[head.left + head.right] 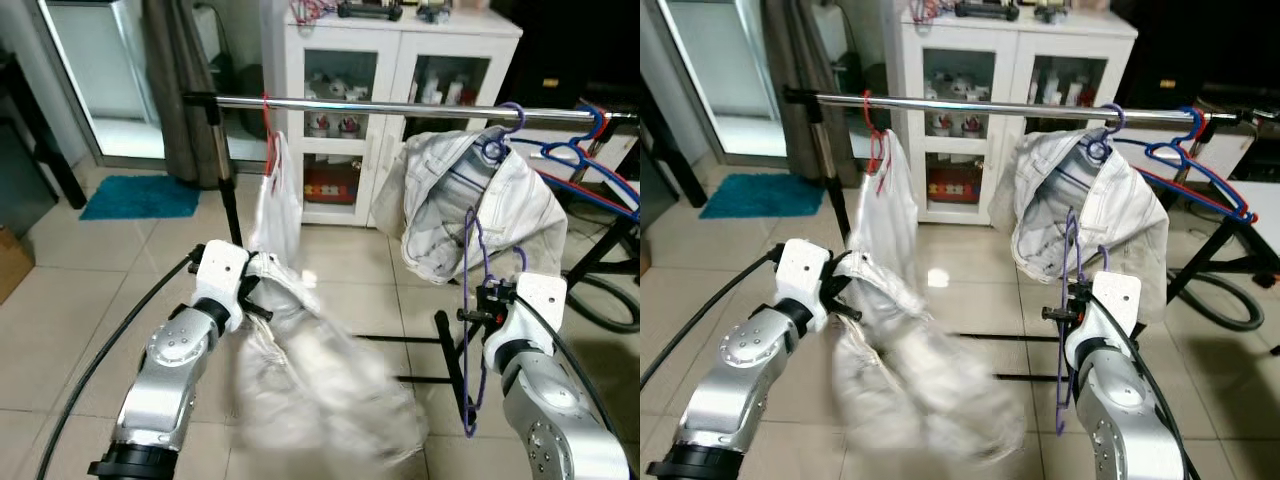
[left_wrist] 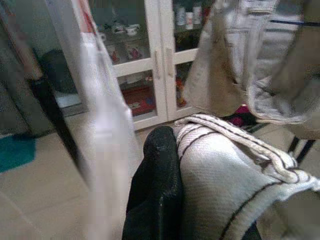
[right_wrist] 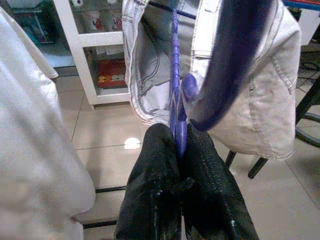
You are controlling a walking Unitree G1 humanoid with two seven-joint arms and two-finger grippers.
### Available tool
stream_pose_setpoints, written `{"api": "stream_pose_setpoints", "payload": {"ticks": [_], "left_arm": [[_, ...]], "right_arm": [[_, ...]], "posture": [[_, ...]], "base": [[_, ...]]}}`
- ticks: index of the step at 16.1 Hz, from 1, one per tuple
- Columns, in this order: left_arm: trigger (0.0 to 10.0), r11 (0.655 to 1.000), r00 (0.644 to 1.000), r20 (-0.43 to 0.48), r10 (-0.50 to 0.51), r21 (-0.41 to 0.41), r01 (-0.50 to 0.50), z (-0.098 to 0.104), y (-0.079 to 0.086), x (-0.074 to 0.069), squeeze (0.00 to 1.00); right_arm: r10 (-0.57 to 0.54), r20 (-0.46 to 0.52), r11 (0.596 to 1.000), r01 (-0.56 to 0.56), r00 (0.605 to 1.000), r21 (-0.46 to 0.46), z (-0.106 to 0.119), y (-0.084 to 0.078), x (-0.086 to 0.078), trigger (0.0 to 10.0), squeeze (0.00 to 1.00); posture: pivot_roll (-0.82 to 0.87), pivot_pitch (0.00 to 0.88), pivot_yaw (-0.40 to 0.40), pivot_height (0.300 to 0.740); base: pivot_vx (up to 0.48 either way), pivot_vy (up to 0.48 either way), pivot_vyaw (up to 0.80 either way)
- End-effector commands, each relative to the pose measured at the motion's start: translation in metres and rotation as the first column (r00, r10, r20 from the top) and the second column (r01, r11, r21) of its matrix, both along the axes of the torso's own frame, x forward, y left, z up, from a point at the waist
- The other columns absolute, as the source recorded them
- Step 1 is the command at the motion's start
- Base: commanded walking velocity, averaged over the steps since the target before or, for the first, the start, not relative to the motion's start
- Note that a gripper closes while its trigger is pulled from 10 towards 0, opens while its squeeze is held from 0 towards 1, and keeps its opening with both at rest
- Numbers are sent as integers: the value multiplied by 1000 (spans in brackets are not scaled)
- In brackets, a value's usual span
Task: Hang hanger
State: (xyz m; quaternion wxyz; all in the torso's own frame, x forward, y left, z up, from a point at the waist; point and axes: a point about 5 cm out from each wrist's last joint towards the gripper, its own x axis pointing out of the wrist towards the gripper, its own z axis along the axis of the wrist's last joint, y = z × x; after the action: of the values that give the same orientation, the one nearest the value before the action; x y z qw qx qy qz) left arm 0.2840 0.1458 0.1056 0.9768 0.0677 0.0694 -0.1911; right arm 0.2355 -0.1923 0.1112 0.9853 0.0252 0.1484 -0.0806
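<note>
The right gripper (image 3: 176, 150) is clamped on a purple hanger (image 1: 470, 300), and the right wrist view shows what the head views cannot: the two black fingers (image 3: 152, 170) pressed together on the thin purple wire, with the hanger's curved part passing close before the lens. In the head views the hanger stands upright in front of the robot's right side, its long axis near vertical, running from just above the gripper down toward the tiled floor (image 1: 90, 290), below and in front of the metal rail (image 1: 400, 106). The left gripper (image 1: 262, 290) grips a pale garment (image 1: 320, 380), blurred in the head views; the left wrist view shows one black finger (image 2: 157, 185) pressed against a thick stitched cloth edge. On the rail hang a white garment on a red hanger (image 1: 268, 125), a light jacket (image 1: 480, 200) on another purple hanger, and blue and red hangers (image 1: 590, 160) at the far right. A white glass-door cabinet (image 1: 390, 110) stands behind.
</note>
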Motion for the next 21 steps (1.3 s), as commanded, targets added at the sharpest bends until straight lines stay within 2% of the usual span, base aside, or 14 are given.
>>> {"api": "stream_pose_setpoints", "payload": {"ticks": [1,3,5,7,9,14,21], "left_arm": [[10000,1000,998,51,-20,-8,21,12,-6,4,0],[10000,1000,999,52,-13,-4,13,11,-5,4,0],[10000,997,997,68,-23,71,18,10,-6,4,0],[10000,1000,999,40,-5,14,4,8,-7,5,0],[10000,1000,999,33,-4,14,4,8,-6,7,0],[10000,1000,999,39,4,10,-4,8,-9,7,0],[10000,1000,999,48,6,3,-6,10,-10,7,0]], "right_arm": [[-20,3,1000,20,1000,-12,3,-5,1,10000,0],[-18,2,1000,18,1000,-15,3,-5,2,10000,0],[-19,-4,1000,19,1000,-20,3,-5,1,10000,0],[-23,-6,999,23,1000,-23,4,-5,1,10000,0],[-30,-4,999,29,1000,-24,5,-7,0,10000,0],[-30,1,999,30,1000,-32,6,-7,2,10000,0],[31,6,997,-31,999,-69,9,-4,12,10000,0]], "posture": [[34,0,5,740],[36,0,2,740],[34,0,1,740],[28,0,7,740],[24,0,10,740],[25,0,7,740],[33,0,-3,740]], "base": [[0,480,0],[0,480,0],[0,-480,0],[0,-240,-400],[0,480,-400],[0,0,0],[0,0,-114]]}}
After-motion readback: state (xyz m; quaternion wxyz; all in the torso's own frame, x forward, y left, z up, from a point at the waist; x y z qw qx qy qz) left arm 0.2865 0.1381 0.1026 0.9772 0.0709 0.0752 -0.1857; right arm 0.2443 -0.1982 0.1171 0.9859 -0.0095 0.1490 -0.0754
